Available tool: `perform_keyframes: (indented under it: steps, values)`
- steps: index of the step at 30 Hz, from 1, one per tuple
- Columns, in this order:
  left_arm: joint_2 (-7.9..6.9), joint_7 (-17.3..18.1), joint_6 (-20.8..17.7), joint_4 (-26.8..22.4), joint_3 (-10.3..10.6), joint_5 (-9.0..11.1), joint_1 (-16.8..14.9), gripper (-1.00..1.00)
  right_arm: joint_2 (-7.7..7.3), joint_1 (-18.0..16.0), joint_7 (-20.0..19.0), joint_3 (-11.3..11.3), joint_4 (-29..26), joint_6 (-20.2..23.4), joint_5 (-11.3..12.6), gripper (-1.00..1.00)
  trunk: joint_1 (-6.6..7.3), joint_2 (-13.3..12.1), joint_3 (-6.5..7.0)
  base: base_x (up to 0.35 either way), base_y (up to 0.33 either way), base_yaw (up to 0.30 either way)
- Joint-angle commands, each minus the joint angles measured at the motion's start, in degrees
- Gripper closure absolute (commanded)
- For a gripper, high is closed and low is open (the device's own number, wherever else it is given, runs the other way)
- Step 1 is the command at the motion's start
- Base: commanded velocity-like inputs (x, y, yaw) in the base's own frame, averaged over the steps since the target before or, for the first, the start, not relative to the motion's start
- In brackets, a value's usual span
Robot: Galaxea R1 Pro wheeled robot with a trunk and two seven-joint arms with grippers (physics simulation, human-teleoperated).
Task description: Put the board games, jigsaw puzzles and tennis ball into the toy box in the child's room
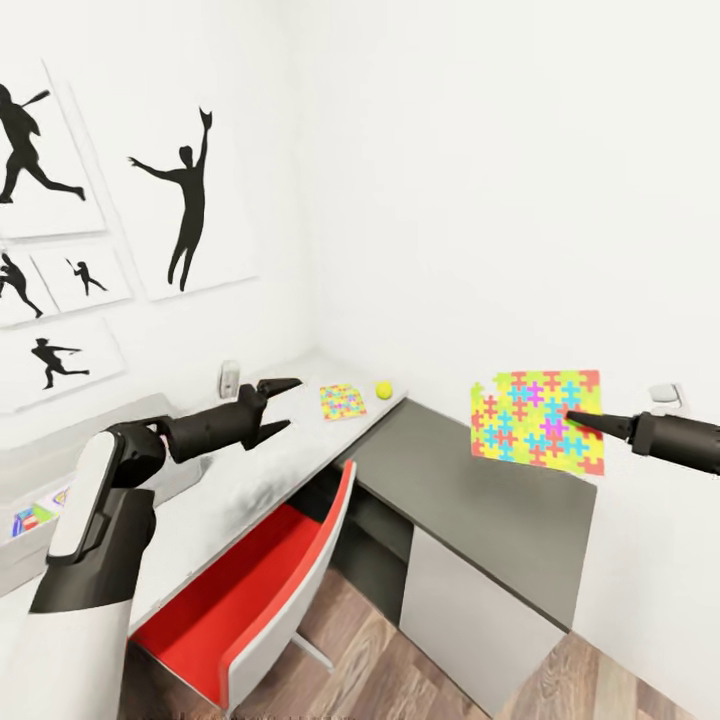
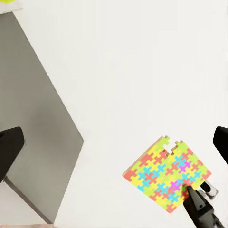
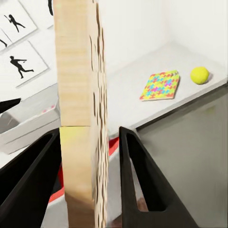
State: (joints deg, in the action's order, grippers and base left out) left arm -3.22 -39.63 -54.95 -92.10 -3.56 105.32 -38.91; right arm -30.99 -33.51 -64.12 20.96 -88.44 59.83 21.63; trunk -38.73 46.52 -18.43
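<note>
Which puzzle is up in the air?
The puzzle gripped upright in the right pincer. The other puzzle lies flat on the table beside the ball.

At the left edge of my head view the toy box (image 1: 40, 520) is cut off and partly behind my left arm. The tennis ball (image 2: 9, 2) is clipped at the upper left corner of the left wrist view.

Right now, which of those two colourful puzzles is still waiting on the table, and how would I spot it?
Find the long white table under the black silhouette posters. Near its far corner lies a small flat multicoloured jigsaw puzzle, beside a yellow tennis ball. Unlike the larger-looking jigsaw puzzle gripped in the right hand, it rests flat, untouched.
</note>
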Motion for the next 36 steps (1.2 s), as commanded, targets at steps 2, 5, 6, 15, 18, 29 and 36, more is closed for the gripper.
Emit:
perform_keyframes:
  steps: [2,5,6,15,18,29,36]
  values:
    - [-0.42,0.8,-0.6,0.0,-2.0,0.6,0.8,-1.0,0.29,-0.7,-0.1,-1.1,0.8,0.2,-0.1,1.0,-0.01,0.1,-0.16,0.0,0.0,0.274]
    - [-0.8,2.7,-0.8,0.0,-4.2,0.6,2.4,-1.0,0.65,-1.7,0.0,-2.5,2.2,0.2,-0.1,1.0,-0.01,0.1,-0.29,0.0,0.0,0.27]
    - [-1.0,4.0,-0.9,0.0,-5.2,0.6,3.2,-1.0,0.85,-2.5,0.1,-3.5,3.3,0.2,-0.2,1.0,-0.01,0.1,-0.33,0.0,0.0,0.268]
    - [-0.93,6.3,-1.0,0.0,-1.4,1.8,2.1,-1.0,6.01,-8.2,0.2,-7.3,8.2,0.2,-0.1,1.0,-0.01,0.1,-0.74,0.0,0.0,0.266]
    - [-2.11,6.1,-1.1,0.0,-1.2,1.9,2.1,-1.0,8.54,-9.4,0.3,-7.5,10.3,0.2,-0.3,1.0,-0.01,0.1,-0.88,0.0,0.0,0.265]
    - [-5.21,6.5,-1.1,0.0,-2.1,2.1,2.9,-1.0,10.27,-10.1,0.3,-7.6,11.8,0.2,-0.5,1.0,-0.01,0.1,-1.39,0.0,0.0,0.265]
    - [-5.35,6.8,-1.1,0.0,-3.5,2.1,3.5,-1.0,10.33,-10.1,0.3,-7.7,11.8,0.2,-0.5,1.0,-0.01,0.1,-1.71,0.0,0.0,0.265]
